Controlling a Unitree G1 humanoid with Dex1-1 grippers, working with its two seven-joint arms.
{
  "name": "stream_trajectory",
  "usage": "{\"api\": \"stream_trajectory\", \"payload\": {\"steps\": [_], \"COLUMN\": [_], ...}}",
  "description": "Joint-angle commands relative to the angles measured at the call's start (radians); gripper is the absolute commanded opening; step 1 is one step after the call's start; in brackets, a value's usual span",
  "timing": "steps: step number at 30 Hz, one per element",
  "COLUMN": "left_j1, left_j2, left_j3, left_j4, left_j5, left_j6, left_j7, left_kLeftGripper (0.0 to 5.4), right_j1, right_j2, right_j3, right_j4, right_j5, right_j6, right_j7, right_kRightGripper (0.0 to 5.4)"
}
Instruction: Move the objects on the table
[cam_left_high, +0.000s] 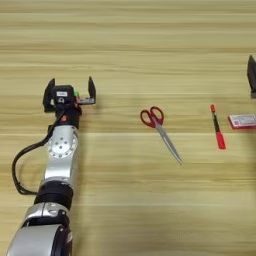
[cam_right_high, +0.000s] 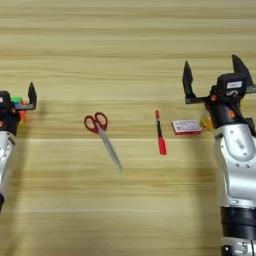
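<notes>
My left gripper (cam_left_high: 71, 82) hovers at the left of the table (cam_left_high: 130, 45), open, with its two black fingers spread wide. A multicoloured puzzle cube (cam_right_high: 18, 103) peeks out from under its body, mostly hidden. Red-handled scissors (cam_left_high: 159, 129) lie flat at the middle, blades pointing to the near right. To their right lie a red pen (cam_right_high: 159, 133) and then a small red-and-white card (cam_right_high: 186, 126). My right gripper (cam_right_high: 210, 62) stands open just right of the card. A bit of orange, the bottle (cam_right_high: 205, 120), shows beside its wrist, mostly hidden.
Bare wooden planks (cam_right_high: 110, 35) run across the far half and in front of the objects. My left arm's black cable (cam_left_high: 20, 167) loops out to the left of its forearm.
</notes>
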Motion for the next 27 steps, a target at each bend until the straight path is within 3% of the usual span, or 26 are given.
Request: {"api": "stream_trajectory", "payload": {"steps": [1,18,27], "left_j1": [0.003,0.005,0.008], "left_j2": [-0.002,-0.003,-0.004], "left_j3": [0.002,0.005,0.005], "left_j4": [-0.008,-0.021,-0.027], "left_j5": [-0.005,-0.006,-0.006], "left_j6": [-0.001,0.003,0.007], "left_j7": [0.003,0.007,0.008], "left_kLeftGripper": [5.40,5.40,5.40], "right_j1": [0.018,0.015,0.029], "right_j2": [0.013,0.066,0.066], "right_j3": [0.034,0.116,0.138], "right_j4": [-0.020,0.151,0.148], "right_j5": [-0.006,-0.042,-0.066], "right_j6": [0.041,0.137,0.197], "right_j7": [0.024,0.050,0.051], "right_kRightGripper": [5.36,5.36,5.36]}}
